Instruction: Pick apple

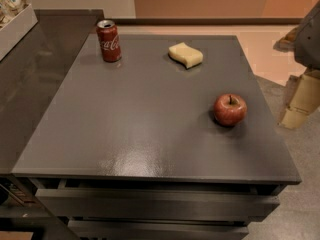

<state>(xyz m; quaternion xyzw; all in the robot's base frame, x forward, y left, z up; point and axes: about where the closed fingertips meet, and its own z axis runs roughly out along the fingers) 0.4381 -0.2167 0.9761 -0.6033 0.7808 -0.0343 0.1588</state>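
Note:
The apple (230, 109) is round and red with a short dark stem. It stands upright on the right side of the dark grey table (150, 119), near its right edge. My gripper (299, 101) shows as pale beige parts under a grey arm section at the right edge of the view. It is beyond the table's right edge, to the right of the apple and apart from it. It holds nothing that I can see.
A red Coca-Cola can (108, 40) stands at the table's back left. A pale yellow sponge (185, 55) lies at the back middle. A darker counter (30, 84) adjoins on the left, with a white box (15, 26) on it. Drawers (155, 204) front the table.

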